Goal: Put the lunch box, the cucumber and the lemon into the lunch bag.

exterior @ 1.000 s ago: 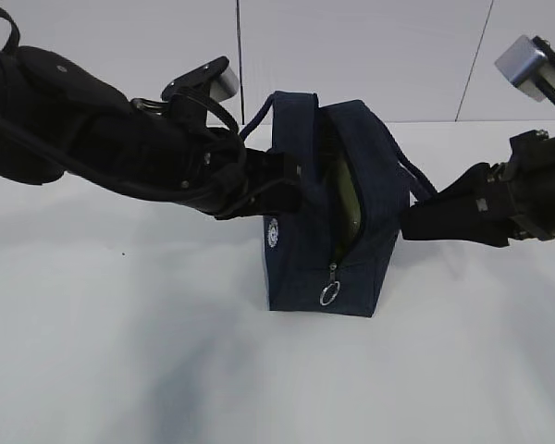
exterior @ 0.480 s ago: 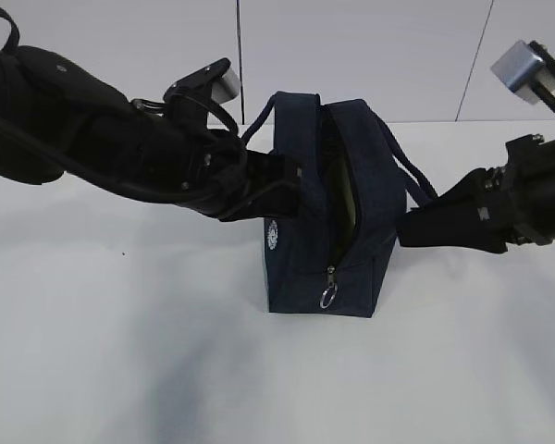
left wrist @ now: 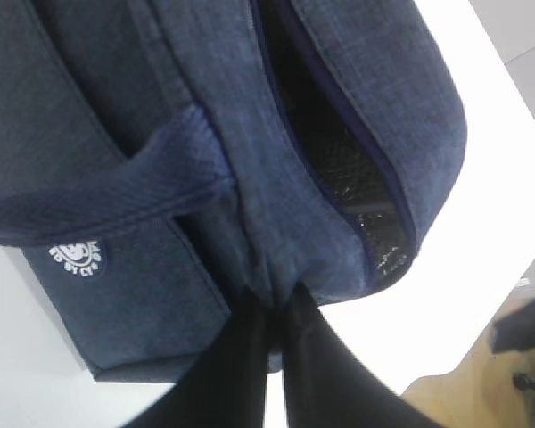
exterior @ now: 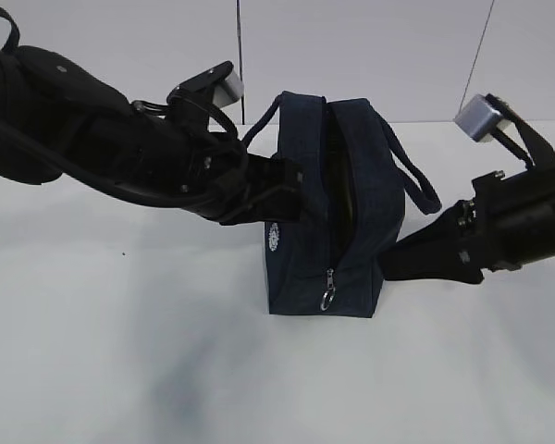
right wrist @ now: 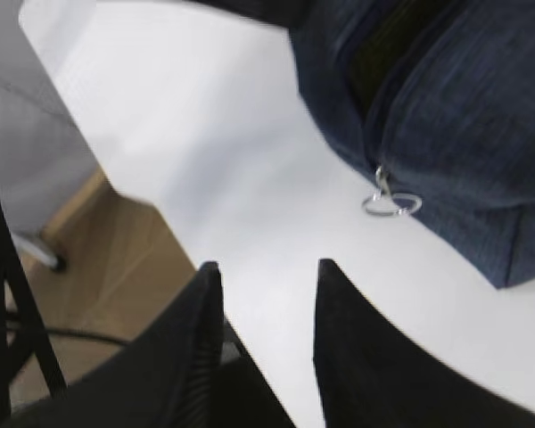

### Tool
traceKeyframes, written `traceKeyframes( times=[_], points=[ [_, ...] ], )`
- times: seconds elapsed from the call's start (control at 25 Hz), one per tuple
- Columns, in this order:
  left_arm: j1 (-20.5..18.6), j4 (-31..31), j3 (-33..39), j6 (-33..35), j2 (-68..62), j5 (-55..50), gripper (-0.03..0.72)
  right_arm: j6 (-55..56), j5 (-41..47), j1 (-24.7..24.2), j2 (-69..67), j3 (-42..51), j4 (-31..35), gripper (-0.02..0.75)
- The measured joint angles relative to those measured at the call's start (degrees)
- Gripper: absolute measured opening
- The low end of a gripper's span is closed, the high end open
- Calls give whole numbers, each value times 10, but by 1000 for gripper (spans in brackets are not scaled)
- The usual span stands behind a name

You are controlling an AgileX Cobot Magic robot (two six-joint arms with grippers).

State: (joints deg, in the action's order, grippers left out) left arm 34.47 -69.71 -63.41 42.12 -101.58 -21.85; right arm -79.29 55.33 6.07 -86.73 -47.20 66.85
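The navy lunch bag (exterior: 305, 250) stands upright mid-table, its top zipper open and the metal ring pull (exterior: 327, 298) hanging low on the near end. My left gripper (exterior: 291, 185) is shut on a fold of the bag's fabric on its left side, above the white logo (exterior: 275, 236); the left wrist view shows the fabric bunched between the closed fingers (left wrist: 250, 357). My right gripper (right wrist: 267, 264) stands open and empty over the table, low by the bag's right base (exterior: 388, 268), the ring pull (right wrist: 392, 203) ahead of it. A dark greenish sliver (right wrist: 388, 36) shows inside the opening. Lunch box, cucumber and lemon are hidden.
The white table (exterior: 120, 370) runs to a pale wall (exterior: 370, 55) behind. One loop handle (exterior: 416, 180) droops toward the right arm. In the right wrist view the table edge (right wrist: 116, 192) drops to a wooden floor with a black stand leg (right wrist: 18, 303).
The right arm has dropped and moved left, down to the bag's base. The left gripper has closed on the bag's side fabric. The bag's opening looks narrower.
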Motion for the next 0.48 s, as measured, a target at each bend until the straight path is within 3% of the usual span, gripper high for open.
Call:
traceKeyframes(
  times=[0.48],
  points=[
    [0,5,0,0,0,-3,-5,-144,0,0,-76,0,38,269]
  ],
)
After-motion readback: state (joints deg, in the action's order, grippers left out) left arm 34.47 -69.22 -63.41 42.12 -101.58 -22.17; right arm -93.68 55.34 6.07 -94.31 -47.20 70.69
